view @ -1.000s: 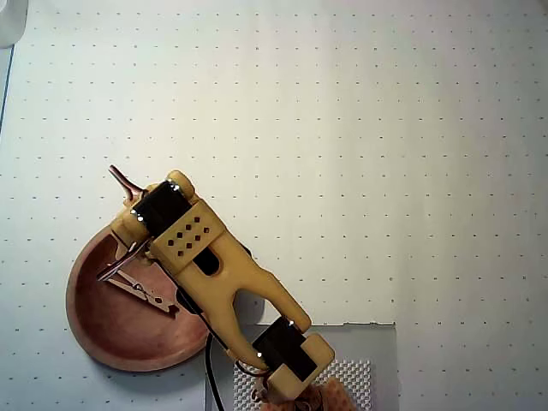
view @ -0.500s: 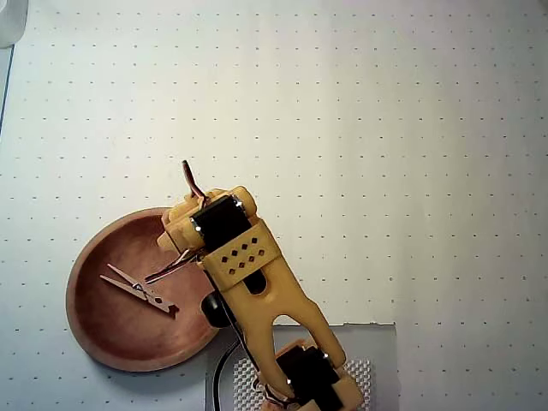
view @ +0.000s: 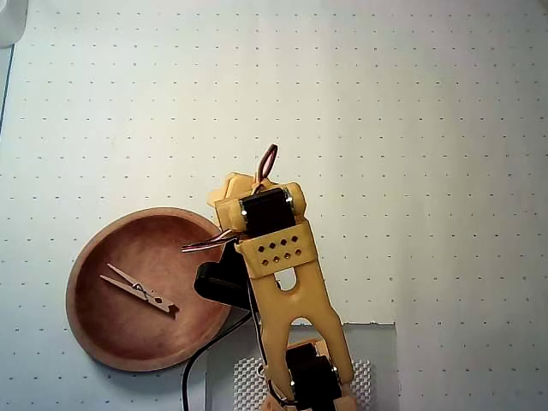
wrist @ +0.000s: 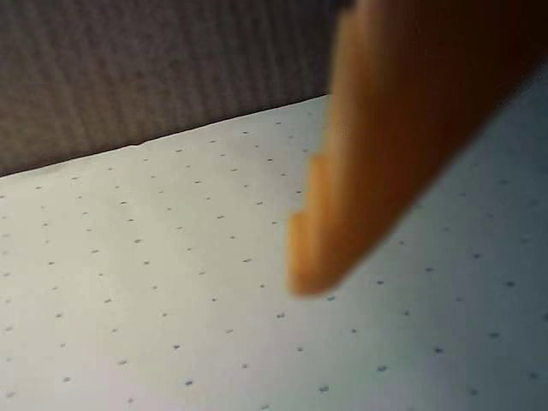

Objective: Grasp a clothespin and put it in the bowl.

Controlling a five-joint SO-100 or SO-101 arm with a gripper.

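While your gripper (view: pixel 229 202) sits just right of the bowl (view: pixel 86 257) in the overhead view, its state can't be told. Your clothespin (view: pixel 137 290) lies flat inside the bowl, left of center, untouched by your arm.

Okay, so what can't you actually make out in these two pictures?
- Claw: its tips hide under the arm's yellow body in the overhead view; open or shut is unclear.
- Wrist view: only one blurred orange finger shows; the clothespin and bowl are out of frame.
- Bowl's right rim: covered by the arm in the overhead view.
- Arm base: cut off by the overhead view's bottom edge.
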